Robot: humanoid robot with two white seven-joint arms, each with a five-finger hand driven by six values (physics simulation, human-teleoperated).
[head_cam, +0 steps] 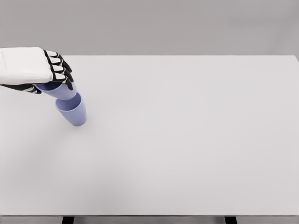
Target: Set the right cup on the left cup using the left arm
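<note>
Above standing tapered cup (71, 110): left hand (44, 69) gripping matching cup (58, 89).

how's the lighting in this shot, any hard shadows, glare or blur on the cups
Head view: light is soft and even, with no glare on the white table; only faint, diffuse shading beside the standing cup; the held cup sits partly shaded under the left robot hand; edges look slightly soft all over, with no motion blur.

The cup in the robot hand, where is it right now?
In the head view it is at the far left: the held cup, gripped by the left robot hand, hangs just above the other cup standing on the table.
</note>
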